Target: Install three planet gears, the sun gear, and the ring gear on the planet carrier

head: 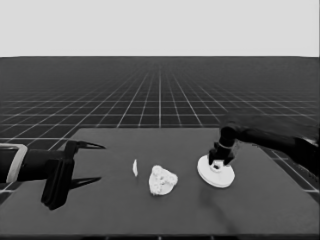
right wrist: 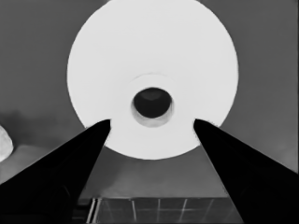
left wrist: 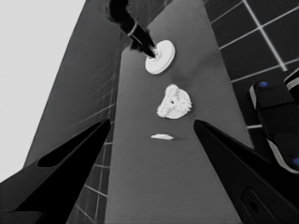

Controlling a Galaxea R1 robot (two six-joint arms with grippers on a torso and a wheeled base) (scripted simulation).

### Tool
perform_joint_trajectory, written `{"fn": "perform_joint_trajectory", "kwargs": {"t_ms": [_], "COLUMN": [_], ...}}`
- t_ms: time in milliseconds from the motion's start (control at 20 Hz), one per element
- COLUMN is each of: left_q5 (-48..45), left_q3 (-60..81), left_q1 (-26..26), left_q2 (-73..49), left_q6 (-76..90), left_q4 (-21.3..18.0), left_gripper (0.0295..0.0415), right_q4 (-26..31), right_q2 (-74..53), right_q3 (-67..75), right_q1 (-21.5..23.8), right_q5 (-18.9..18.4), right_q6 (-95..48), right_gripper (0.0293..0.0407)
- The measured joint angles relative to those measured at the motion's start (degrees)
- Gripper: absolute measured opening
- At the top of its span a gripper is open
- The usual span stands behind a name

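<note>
The larger round part, thick with a raised hub and centre hole, lies at the table's right. My right gripper hangs just over it, open. In the right wrist view the larger round part fills the picture, and the right gripper has a finger on either side of the hub without touching it. At mid-table a white cluster of toothed gears sits on the smaller round part, which they mostly cover. The same gears appear in the left wrist view. My left gripper waits open over the table's left end.
A thin white piece lies just left of the cluster, also seen as the thin white piece between the left fingers' line of sight. Dark machinery with blue lights stands past the table's edge. Bare table runs along the front.
</note>
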Motion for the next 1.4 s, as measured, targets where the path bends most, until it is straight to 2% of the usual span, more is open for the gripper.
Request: {"fn": "perform_joint_trajectory", "kwargs": {"t_ms": [150,400,450,900,950,1050,1150,1400], "left_q5": [0.0,0.0,0.0,0.0,0.0,0.0,0.0,0.0], "left_q3": [0.0,0.0,0.0,0.0,0.0,0.0,0.0,0.0], "left_q1": [0.0,0.0,0.0,0.0,0.0,0.0,0.0,0.0], "left_q2": [0.0,0.0,0.0,0.0,0.0,0.0,0.0,0.0], "left_q6": [0.0,0.0,0.0,0.0,0.0,0.0,0.0,0.0], "left_q4": [0.0,0.0,0.0,0.0,0.0,0.0,0.0,0.0], "left_gripper": [0.0385,0.0385,0.0385,0.0385,0.0385,0.0385,0.0385,0.0385], "right_q4": [-1.6,-1.9,-1.9,-1.9,0.3,3.0,4.1,4.6], "right_q2": [1.5,1.9,1.9,1.9,-0.1,-1.3,-1.4,-1.4], "right_q3": [-3.1,-3.9,-3.9,-3.9,0.5,2.7,3.0,2.9], "right_q1": [-3.0,-3.5,-3.6,-3.6,-0.2,4.6,6.2,6.8], "right_q5": [2.4,3.0,3.0,3.0,-0.5,-3.7,-4.8,-5.3], "right_q6": [-1.1,-1.4,-1.4,-1.4,0.3,1.2,1.2,1.2], "right_gripper": [0.0385,0.0385,0.0349,0.0348,0.0348,0.0348,0.0348,0.0348]}}
